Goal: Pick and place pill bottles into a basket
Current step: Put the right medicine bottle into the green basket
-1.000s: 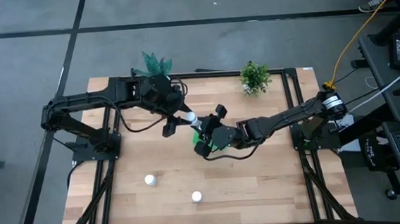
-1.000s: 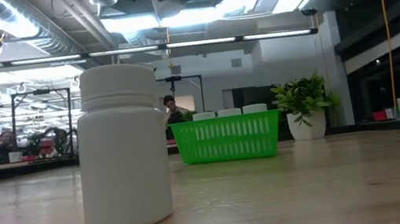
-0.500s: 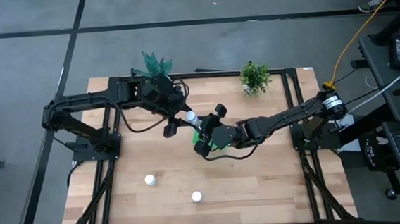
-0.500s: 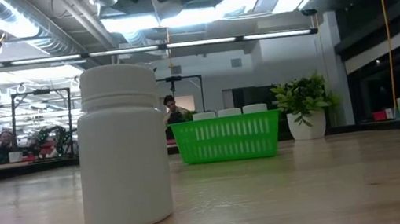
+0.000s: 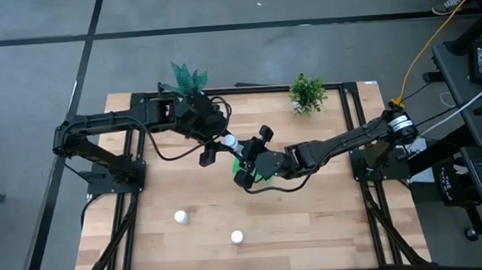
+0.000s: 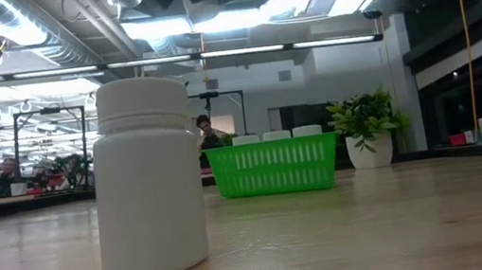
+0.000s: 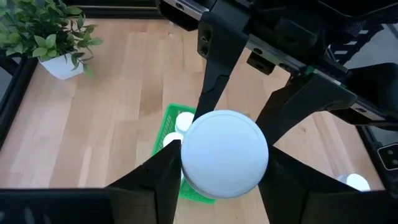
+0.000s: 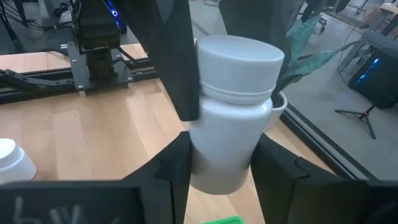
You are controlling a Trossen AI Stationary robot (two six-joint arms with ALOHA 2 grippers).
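**Now: one bottle aloft over the basket, two waiting on the wood**

Right up close, the near-right bottle [image 6: 147,178] stands upright on the table [image 5: 315,223]. It is a smooth white plastic cylinder with a ridged neck under a flat round cap. Off to its left, well apart, the near-left bottle [image 5: 180,217] stands upright too. The tabletop is pale planked wood with a visible grain, set in a black metal frame.

Moving to mid-table, the basket [image 6: 275,170] sits flat. It is bright green plastic, rectangular, with low slotted walls, and three white caps poke above its rim in a row. The right gripper [image 5: 251,161] reaches in from the right and hangs right over the basket, hiding most of it from above. That claw is clenched on the held bottle.

Just beyond on the far-left side, the left gripper [image 5: 222,143] is clamped on the held bottle [image 7: 224,152]. Its dark fingers [image 7: 163,177] press either side below the round white cap. That bottle is up in the air, just beside the basket's far-left corner.

At the far edge stand a leafy potted plant [image 5: 307,92] in a white pot on the right and a teal spiky plant [image 5: 187,76] on the left.

Beyond the table is a grey floor, a workshop with bright ceiling strip lights, and a person [image 6: 208,131] in the distance.
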